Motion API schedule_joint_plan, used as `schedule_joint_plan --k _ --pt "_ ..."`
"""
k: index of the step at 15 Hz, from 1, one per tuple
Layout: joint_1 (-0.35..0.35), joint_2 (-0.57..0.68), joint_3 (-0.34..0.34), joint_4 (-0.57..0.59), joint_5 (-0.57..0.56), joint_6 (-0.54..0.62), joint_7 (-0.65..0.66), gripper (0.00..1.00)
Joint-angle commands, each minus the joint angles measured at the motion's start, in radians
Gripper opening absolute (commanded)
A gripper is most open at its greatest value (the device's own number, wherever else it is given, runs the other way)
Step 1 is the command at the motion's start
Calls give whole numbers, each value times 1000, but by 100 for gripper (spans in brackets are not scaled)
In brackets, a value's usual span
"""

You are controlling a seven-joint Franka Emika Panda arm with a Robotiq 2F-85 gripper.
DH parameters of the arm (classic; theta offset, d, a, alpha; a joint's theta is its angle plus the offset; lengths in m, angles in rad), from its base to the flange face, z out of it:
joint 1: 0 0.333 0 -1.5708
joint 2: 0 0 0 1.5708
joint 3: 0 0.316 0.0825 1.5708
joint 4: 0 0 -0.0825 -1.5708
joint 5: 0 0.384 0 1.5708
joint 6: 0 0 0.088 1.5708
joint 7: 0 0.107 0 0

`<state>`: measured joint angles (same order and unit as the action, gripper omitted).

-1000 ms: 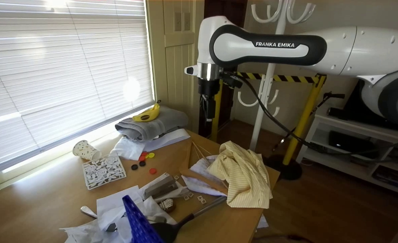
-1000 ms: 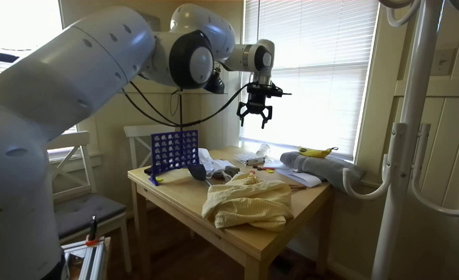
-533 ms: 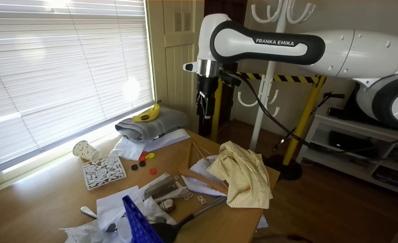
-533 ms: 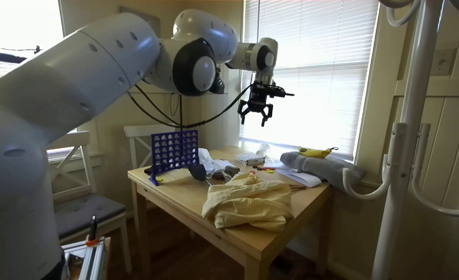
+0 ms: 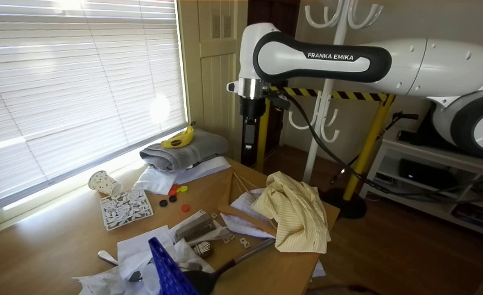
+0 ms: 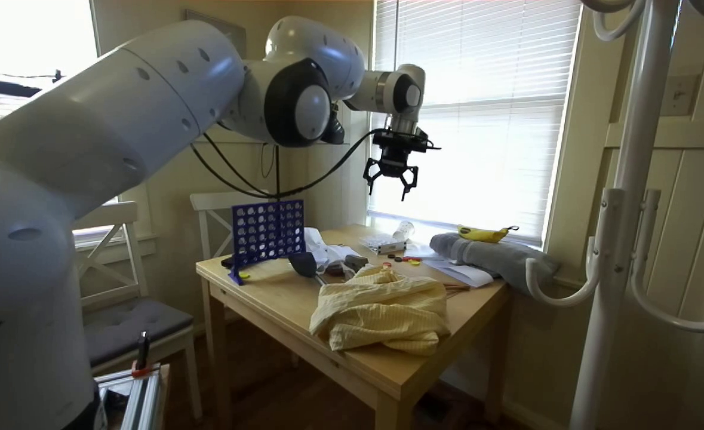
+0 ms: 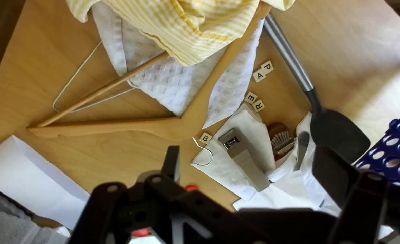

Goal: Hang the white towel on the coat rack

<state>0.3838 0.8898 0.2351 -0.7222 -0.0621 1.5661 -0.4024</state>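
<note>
The black two-finger end effector (image 6: 387, 192) is positioned above the light-wood bench (image 7: 118, 159), its fingers spread wide apart. The white waffle-textured towel (image 7: 172, 84) lies on the bench, lower than the end effector and ahead of the fingers in the wrist view, partly covered by the yellow-and-white striped cloth (image 7: 200, 23) and crossed by the wooden triangular clothes hanger (image 7: 125, 126). In an exterior view, the white upright coat rack (image 6: 620, 239) stands well to the end effector's right.
</note>
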Motion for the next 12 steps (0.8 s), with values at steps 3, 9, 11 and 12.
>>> schedule_joint_plan --k 3,9,11,12 --pt "4 0 0 -29 1 -3 143 100" --pt "-6 20 -25 -24 -33 -24 146 100" --pt "-20 38 -48 -29 -58 1 90 100" --pt "-24 58 -66 -21 -76 6 62 100"
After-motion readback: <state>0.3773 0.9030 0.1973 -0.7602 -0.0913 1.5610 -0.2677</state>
